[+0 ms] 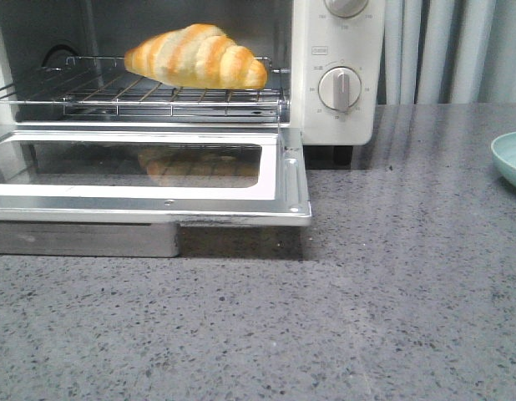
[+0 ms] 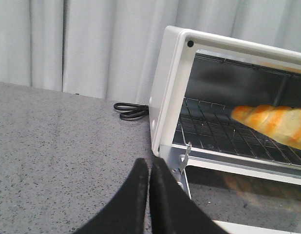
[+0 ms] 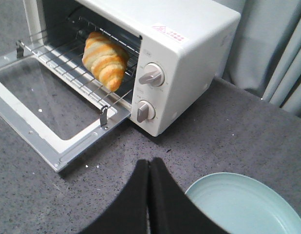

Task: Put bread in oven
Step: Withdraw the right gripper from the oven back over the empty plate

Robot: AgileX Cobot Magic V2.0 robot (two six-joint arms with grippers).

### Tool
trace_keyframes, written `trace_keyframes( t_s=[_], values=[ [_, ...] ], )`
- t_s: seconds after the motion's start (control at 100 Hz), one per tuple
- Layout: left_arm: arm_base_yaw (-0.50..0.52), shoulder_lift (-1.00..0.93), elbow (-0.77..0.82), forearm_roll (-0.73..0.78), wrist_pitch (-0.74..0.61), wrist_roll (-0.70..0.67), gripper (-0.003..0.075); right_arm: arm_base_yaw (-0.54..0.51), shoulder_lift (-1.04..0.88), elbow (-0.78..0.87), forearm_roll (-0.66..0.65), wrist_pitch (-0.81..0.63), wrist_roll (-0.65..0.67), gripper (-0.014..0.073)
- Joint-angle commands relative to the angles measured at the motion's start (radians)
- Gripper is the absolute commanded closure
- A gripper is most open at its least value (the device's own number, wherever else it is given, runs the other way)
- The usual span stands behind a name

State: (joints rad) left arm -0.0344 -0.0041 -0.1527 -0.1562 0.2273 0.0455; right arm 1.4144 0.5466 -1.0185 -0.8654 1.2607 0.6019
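Note:
The bread (image 1: 195, 55), a golden-orange croissant with cream stripes, lies on the wire rack (image 1: 116, 93) inside the cream-white oven (image 1: 337, 50). The glass door (image 1: 158, 180) hangs open and flat. The bread also shows in the left wrist view (image 2: 274, 124) and the right wrist view (image 3: 105, 59). My left gripper (image 2: 149, 163) is shut and empty, over the counter by the oven's left front corner. My right gripper (image 3: 150, 163) is shut and empty, over the counter in front of the oven's dials (image 3: 151, 75). Neither gripper shows in the front view.
A pale green plate (image 3: 248, 204) lies on the grey speckled counter beside my right gripper; its edge shows in the front view (image 1: 510, 159). A black cable (image 2: 131, 111) lies coiled behind the oven's left side. Grey curtains hang behind.

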Motion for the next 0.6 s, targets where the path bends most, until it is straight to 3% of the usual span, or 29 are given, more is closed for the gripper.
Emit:
trace_keyframes(
  t_s=[0.0,0.32,0.59],
  values=[
    [-0.008,-0.025,-0.025,-0.013,-0.080,-0.008,0.0741,0.000,-0.055,-0.018,-0.044,0.024,0.024,0.0670],
    [-0.008,-0.025,-0.025,-0.013,-0.080,-0.008,0.0741,-0.017,-0.215,0.085,0.008,-0.041,0.017,0.0670],
    [-0.008,-0.025,-0.025,-0.013,-0.080,-0.008,0.0741,-0.260,-0.288,0.193,0.124,-0.118,0.017,0.0670]
  ],
)
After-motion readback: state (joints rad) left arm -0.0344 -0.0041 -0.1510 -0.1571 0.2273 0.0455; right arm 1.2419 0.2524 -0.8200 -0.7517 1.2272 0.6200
